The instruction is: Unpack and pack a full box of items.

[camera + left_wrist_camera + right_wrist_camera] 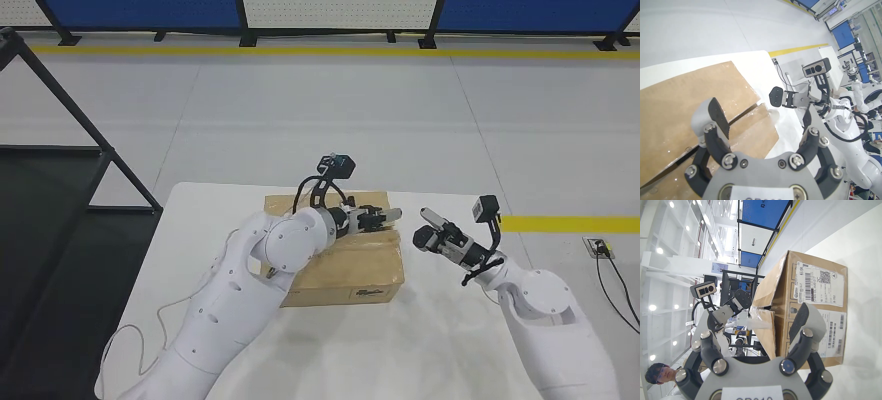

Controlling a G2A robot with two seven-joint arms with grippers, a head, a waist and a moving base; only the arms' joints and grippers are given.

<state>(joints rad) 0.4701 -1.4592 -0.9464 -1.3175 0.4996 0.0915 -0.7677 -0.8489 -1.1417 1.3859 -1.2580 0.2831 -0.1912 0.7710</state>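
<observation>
Left claw (763,121) spread, black pads (718,117), over taped brown cardboard box (360,265)

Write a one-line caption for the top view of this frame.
Left gripper open over the cardboard box top, right gripper open just off its side, box resting on the white table.

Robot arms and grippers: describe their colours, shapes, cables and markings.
Both arms wear smooth white rounded shells. The left gripper and right gripper have grey base plates with a white label, black linkages with silver bolts and grey fingers with black pads. Black cables loop at each wrist.
</observation>
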